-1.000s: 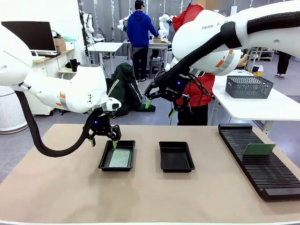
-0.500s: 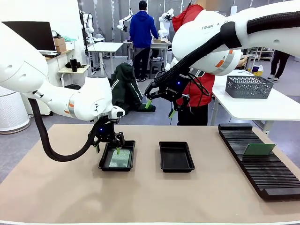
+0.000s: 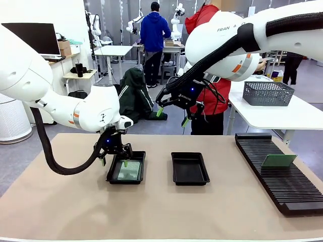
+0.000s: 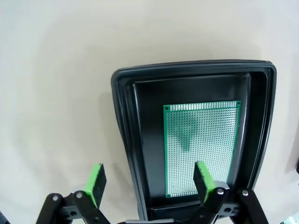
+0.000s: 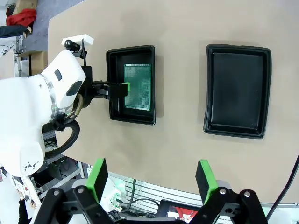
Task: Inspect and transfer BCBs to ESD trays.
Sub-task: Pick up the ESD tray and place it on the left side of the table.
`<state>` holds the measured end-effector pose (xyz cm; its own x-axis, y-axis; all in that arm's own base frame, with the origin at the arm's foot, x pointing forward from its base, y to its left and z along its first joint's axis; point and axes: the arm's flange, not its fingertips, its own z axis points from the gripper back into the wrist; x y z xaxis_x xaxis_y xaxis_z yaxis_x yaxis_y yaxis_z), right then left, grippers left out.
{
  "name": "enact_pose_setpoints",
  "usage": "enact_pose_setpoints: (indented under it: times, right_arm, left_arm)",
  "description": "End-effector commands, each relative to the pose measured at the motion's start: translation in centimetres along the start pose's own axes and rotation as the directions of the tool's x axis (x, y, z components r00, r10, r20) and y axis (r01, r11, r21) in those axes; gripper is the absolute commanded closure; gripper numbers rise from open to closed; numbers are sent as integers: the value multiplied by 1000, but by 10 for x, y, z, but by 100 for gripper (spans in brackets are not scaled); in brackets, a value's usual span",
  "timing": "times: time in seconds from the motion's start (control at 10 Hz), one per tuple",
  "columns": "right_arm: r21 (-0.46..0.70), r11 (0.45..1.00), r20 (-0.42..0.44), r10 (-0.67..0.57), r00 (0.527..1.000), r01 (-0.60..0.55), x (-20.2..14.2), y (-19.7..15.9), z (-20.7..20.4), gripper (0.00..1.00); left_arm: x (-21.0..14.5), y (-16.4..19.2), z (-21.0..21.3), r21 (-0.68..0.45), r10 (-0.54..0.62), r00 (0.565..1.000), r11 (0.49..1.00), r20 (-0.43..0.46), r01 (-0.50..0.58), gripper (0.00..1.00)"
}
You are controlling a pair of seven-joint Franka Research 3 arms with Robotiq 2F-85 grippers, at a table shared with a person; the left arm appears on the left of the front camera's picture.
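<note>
A green BCB [image 3: 129,170] lies flat in the left ESD tray [image 3: 124,181]. My left gripper [image 3: 114,161] hangs open low over that tray's left rim. In the left wrist view the left gripper [image 4: 149,182] straddles the tray wall [image 4: 124,121], one finger outside it and the other above the BCB [image 4: 201,140]. The right ESD tray [image 3: 190,169] holds nothing. My right gripper [image 3: 172,117] stands open high above the table's far side. Below the right gripper [image 5: 151,176], the right wrist view has both ESD trays, left [image 5: 112,84] and right [image 5: 238,91], and the BCB [image 5: 138,86]. Another BCB [image 3: 278,160] stands in the rack.
A long black slotted rack [image 3: 282,186] runs along the table's right side. A person in red [image 3: 214,103] stands behind the far edge. A grey mesh basket [image 3: 268,93] sits on a white side table at right. Bare tabletop lies in front of the trays.
My left gripper has come down and slightly right, from above the tray's left corner to low over its left rim. The right arm has held still.
</note>
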<state>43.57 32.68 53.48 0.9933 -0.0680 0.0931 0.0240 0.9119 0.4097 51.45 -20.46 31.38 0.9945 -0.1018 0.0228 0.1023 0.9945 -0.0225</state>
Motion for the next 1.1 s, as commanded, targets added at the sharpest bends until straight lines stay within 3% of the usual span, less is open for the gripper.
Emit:
enact_pose_setpoints:
  times: [0.0, 1.0]
  right_arm:
    - [-14, 1000, 6, -15, 1000, 15, 1, 2, -1, 0]
    - [-14, 1000, 6, -15, 1000, 15, 1, 2, -1, 0]
  left_arm:
    - [-1, -1, 1, -4, -5, 1000, 1000, -1, 5, 0]
    - [-1, -1, 1, -4, -5, 1000, 1000, -1, 5, 0]
